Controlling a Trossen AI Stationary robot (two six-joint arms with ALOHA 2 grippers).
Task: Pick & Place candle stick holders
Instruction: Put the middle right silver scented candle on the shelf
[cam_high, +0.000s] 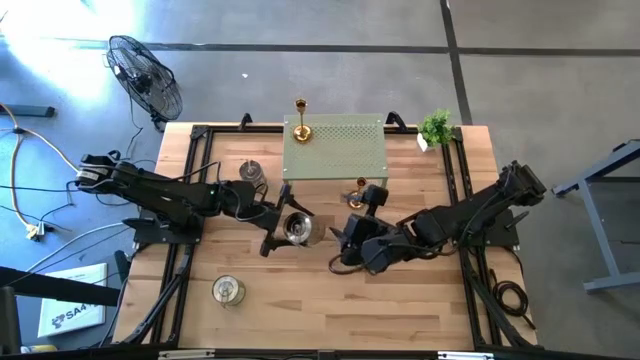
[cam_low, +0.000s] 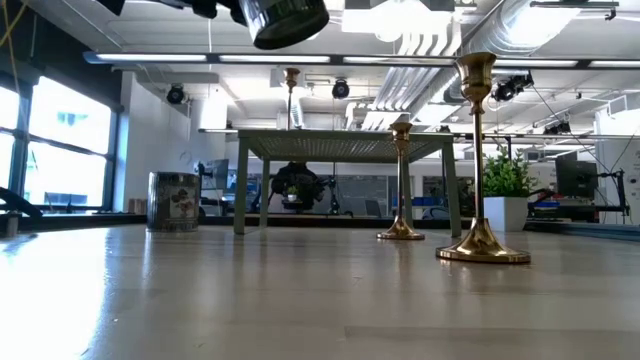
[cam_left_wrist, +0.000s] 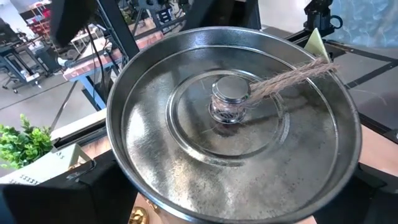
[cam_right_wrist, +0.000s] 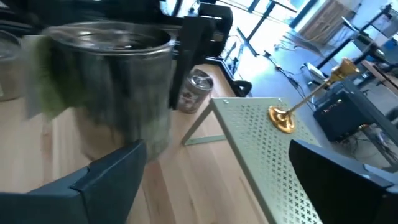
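My left gripper (cam_high: 287, 228) is shut on a silver-grey jar holder (cam_left_wrist: 233, 118) and holds it high above the table's middle; the low view shows the holder at the top (cam_low: 288, 18). My right gripper (cam_right_wrist: 217, 180) is open and empty just to the right of that jar (cam_right_wrist: 112, 81). One gold holder (cam_high: 300, 122) stands on the green stand's (cam_high: 335, 150) far left corner. Two gold holders (cam_low: 401, 180) (cam_low: 481, 160) stand on the table by their round bases. Two more silver jars (cam_high: 250, 172) (cam_high: 228, 290) stand on the table. My left gripper pinches the jar's outer side wall between its two fingers (cam_left_wrist: 87, 190), one on each side, just below the rim (cam_left_wrist: 124, 180). The fingers come from the table's left, slanting down. The jar is lifted clear of the table, its closed top up.
A small potted plant (cam_high: 435, 128) stands at the table's far right corner. The green perforated stand fills the far middle. Bare wood (cam_high: 330, 300) lies along the near edge. A fan (cam_high: 145, 75) stands on the floor beyond the far left corner.
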